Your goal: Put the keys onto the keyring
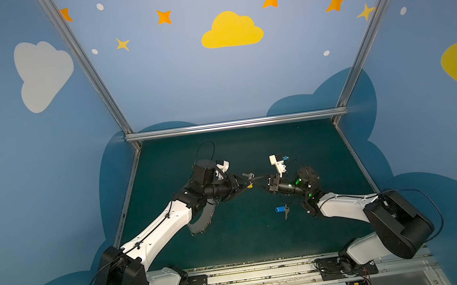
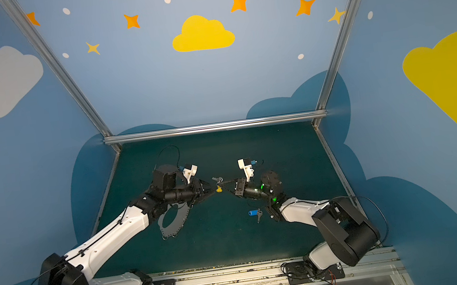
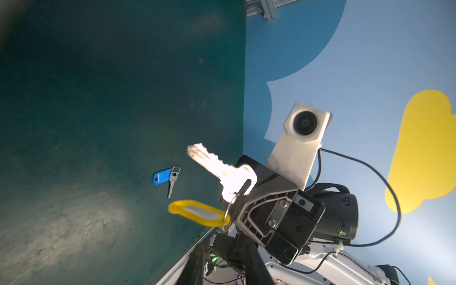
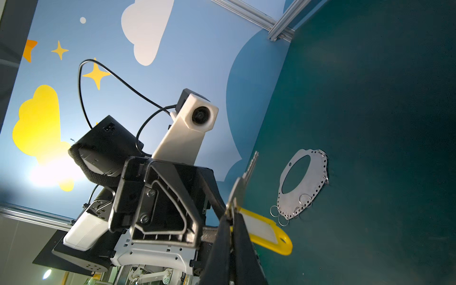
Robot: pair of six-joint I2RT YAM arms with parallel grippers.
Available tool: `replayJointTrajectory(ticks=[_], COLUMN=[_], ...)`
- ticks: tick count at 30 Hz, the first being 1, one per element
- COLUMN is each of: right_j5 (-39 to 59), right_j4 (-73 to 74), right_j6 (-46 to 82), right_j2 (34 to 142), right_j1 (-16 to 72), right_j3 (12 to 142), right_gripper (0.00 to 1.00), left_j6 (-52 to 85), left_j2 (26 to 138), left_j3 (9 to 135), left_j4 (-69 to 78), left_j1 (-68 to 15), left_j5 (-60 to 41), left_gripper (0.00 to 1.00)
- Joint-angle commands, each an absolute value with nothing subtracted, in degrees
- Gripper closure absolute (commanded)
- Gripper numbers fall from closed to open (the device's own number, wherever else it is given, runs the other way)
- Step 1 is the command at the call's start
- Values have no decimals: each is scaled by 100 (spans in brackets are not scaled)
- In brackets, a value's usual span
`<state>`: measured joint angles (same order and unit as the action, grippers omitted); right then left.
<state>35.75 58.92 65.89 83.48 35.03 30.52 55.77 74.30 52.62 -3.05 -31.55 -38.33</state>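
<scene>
A silver key [image 3: 217,167] with a yellow tag [image 3: 197,212] hangs in the air over the middle of the mat. My right gripper [image 4: 230,216] is shut on it at the key's head and small ring. The key [image 1: 248,175] shows in both top views. My left gripper [image 3: 220,240] faces it from the left, fingers apart, nothing between them. A second key with a blue tag [image 1: 280,209] lies on the mat near the right arm. The keyring [image 4: 315,177], a flat grey plate with an oval hole and wire rings, lies flat on the mat, partly under the left arm [image 2: 173,231].
The dark green mat [image 1: 249,242] is fenced by aluminium rails at the back [image 1: 234,124] and sides. Blue painted walls stand close around. Both arm bases sit on the front rail [image 1: 269,275].
</scene>
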Motion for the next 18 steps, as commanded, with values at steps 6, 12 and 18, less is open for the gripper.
replayJointTrajectory(ticks=[6, 12, 18], right_j5=[3200, 3121, 3089], right_j4=[6557, 6681, 6781], right_j6=[6776, 6849, 6907], right_j2=[8439, 8499, 8512], right_j1=[3700, 3758, 3769], right_j3=[3027, 3032, 3016], right_gripper=[100, 100, 100], left_j6=[5967, 5933, 5922], left_j2=[7435, 7427, 7224], left_j3=[5134, 5144, 4987], left_j4=[527, 493, 461], left_j1=[-3300, -3318, -3322], left_j5=[-3485, -3316, -2807], left_gripper=[75, 76, 77])
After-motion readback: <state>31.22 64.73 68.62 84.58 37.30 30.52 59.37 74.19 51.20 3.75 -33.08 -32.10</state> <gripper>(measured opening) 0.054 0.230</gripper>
